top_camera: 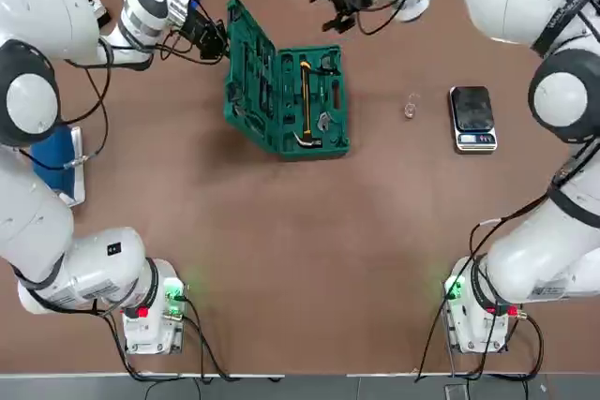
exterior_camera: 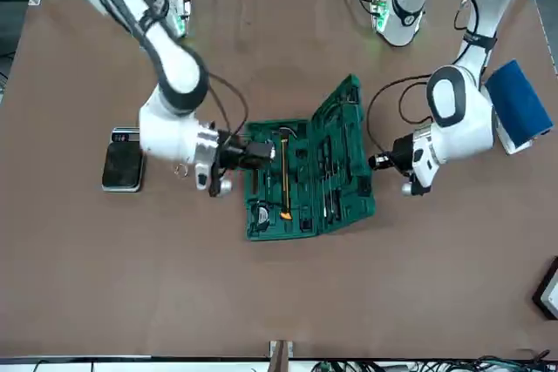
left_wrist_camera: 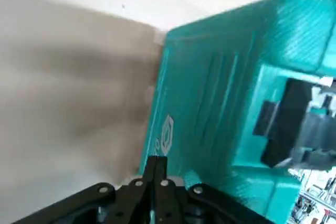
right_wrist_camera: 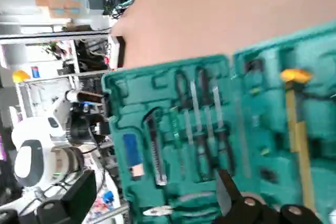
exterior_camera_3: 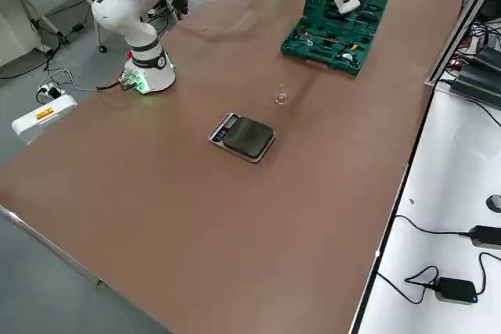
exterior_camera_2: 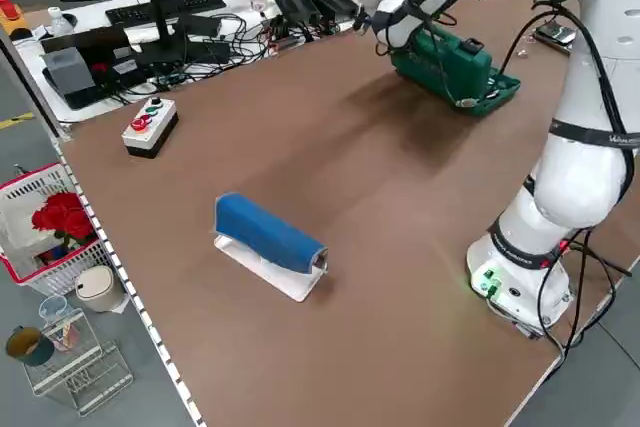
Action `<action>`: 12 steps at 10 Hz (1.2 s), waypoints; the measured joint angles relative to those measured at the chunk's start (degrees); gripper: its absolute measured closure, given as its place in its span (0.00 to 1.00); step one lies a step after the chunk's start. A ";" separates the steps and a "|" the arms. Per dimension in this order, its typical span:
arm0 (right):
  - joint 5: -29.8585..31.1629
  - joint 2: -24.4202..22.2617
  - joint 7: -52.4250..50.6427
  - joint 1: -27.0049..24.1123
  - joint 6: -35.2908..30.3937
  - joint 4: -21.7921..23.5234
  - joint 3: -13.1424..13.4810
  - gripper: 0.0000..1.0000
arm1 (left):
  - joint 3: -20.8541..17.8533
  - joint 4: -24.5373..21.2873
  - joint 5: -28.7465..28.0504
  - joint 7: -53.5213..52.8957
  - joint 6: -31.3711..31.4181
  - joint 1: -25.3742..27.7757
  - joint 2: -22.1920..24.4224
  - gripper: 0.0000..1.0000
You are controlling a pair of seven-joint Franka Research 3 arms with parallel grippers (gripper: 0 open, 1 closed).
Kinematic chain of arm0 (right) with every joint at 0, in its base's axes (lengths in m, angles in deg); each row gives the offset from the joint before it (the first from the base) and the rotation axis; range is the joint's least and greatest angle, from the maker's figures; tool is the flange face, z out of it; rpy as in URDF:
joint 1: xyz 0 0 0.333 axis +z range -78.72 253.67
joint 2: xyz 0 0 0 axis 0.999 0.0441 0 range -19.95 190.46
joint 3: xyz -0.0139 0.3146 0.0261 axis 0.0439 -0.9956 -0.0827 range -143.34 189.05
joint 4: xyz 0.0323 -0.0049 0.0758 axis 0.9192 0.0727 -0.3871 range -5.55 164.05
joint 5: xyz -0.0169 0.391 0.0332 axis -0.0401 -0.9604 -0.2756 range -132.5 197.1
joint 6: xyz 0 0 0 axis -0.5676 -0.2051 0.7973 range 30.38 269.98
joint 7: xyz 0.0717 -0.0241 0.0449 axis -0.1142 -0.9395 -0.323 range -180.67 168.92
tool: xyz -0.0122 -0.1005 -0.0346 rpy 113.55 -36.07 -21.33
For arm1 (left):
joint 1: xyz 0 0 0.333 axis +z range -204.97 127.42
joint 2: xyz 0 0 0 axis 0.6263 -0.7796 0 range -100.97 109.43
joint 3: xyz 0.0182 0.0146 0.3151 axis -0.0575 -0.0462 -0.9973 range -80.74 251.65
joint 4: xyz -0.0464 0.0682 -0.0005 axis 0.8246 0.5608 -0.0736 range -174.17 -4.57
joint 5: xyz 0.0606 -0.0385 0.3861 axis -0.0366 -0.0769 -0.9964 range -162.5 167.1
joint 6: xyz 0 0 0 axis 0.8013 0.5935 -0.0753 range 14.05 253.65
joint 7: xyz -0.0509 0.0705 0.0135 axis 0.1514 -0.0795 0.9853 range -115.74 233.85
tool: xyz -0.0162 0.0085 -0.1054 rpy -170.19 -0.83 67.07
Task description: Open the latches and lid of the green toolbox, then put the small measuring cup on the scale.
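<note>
The green toolbox [top_camera: 319,105] stands open at the table's far middle, a yellow-handled hammer [top_camera: 305,100] in its base. Its lid [top_camera: 251,72] is raised and leans toward the robot's left. My left gripper [top_camera: 217,44] is shut, its tips against the lid's outer face [left_wrist_camera: 210,108] near the white logo. The right gripper [top_camera: 336,8] hovers open over the case's far edge, above the tools [right_wrist_camera: 199,129]. The latches are too small to make out. The small measuring cup [top_camera: 411,107] stands on the table between the case and the scale [top_camera: 472,110].
A blue block on a white base [top_camera: 56,161] lies at the table's left edge. A white box with coloured buttons [exterior_camera_2: 150,125] and cables [exterior_camera_2: 230,32] sit along the far side. Bare table stretches from the case to the arm bases.
</note>
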 joint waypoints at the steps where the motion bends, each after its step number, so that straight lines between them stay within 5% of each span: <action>1: 6.92 -1.07 2.74 -0.18 -6.75 -2.39 4.09 0.00 | 0.05 -0.37 0.00 -0.01 3.33 -0.20 -0.99 0.99; 3: 17.31 -3.99 8.71 -0.25 -18.67 -7.14 11.16 0.00 | 0.10 -0.50 0.00 -0.06 7.15 -1.01 -3.55 0.99; 7: 39.76 -15.71 11.44 -0.24 -31.98 -8.69 23.04 0.00 | 0.04 -1.96 -0.01 -3.51 8.63 -1.06 -4.74 0.99; 9: 48.53 -21.75 12.31 -0.43 -37.63 -8.66 26.31 0.00 | 0.00 -2.31 -0.01 -3.97 8.64 -0.75 -4.73 0.99; 12: 53.92 -26.98 12.35 -1.64 -43.47 -8.54 27.46 0.00 | 0.02 -2.31 -0.01 -4.80 7.50 0.32 -4.49 0.99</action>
